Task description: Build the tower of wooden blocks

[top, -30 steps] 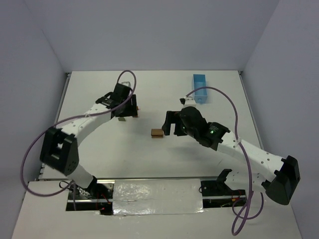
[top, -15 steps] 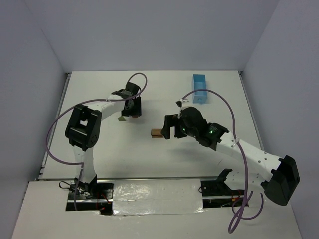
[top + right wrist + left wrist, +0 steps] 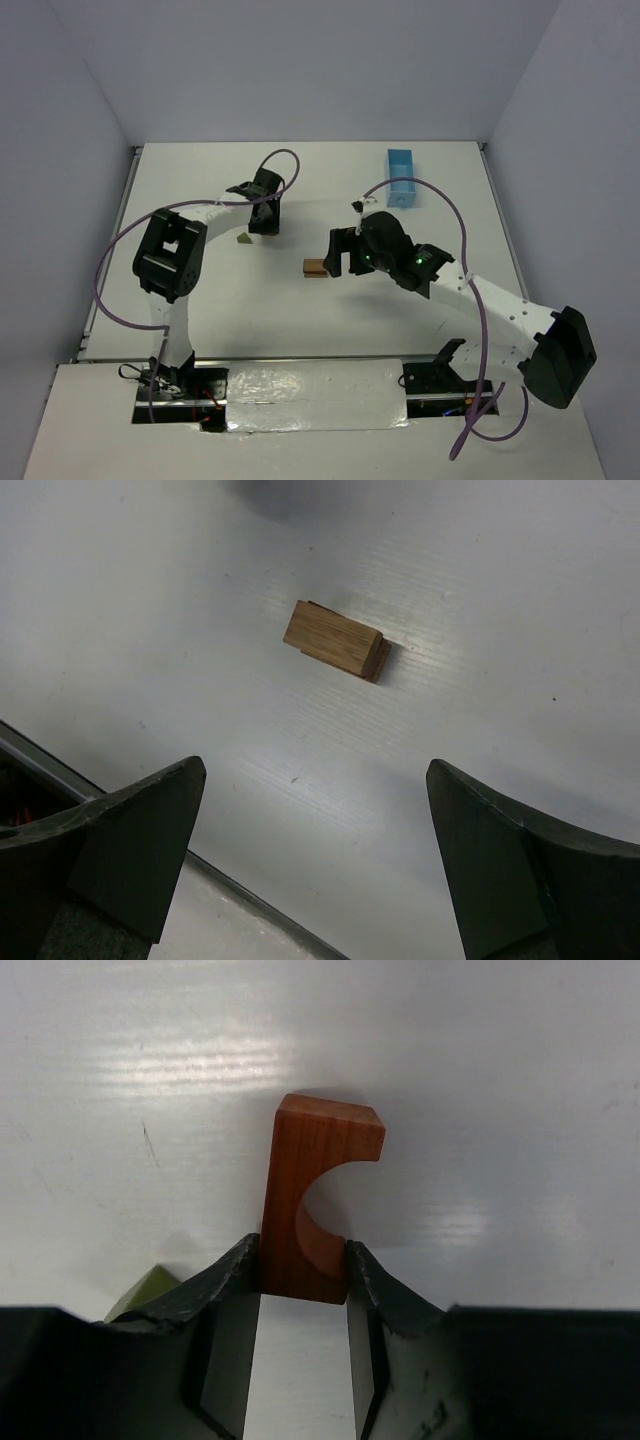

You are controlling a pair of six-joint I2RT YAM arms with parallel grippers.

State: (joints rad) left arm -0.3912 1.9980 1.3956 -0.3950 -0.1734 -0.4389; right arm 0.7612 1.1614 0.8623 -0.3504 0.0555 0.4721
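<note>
Pinching the orange arch piece (image 3: pixel 315 1195) from both sides, the left gripper (image 3: pixel 303 1265) is closed on the block's near end. The arch's curved cut-out faces right in the left wrist view. Whether the piece is resting on the table or raised off it cannot be told. Just left of that gripper lies 1 olive-green triangular block (image 3: pixel 244 239), touching nothing, with only its corner showing in the wrist view.

Near the middle of the white table (image 3: pixel 300 320) sits the brown block stack (image 3: pixel 316 268). In the right wrist view it looks like 2 flat rectangles, 1 on top of the other, though the lower one shows only as a thin edge. Bare surface surrounds it on all sides. The right gripper (image 3: pixel 312 770) hangs just right of it in the top view, jaws spread wide with nothing between them.

1 light-blue tray (image 3: pixel 402 178) stands at the far right, close to the far edge and well apart from every block. The left half of the table, between the left arm (image 3: pixel 170 255) and the left edge, is open, as is the near strip in front of the stack. The right arm (image 3: pixel 500 310) crosses the near right part diagonally. 2 purple cables (image 3: pixel 475 240) loop above the arms, 1 on each. Pale walls close the table on 3 sides.
</note>
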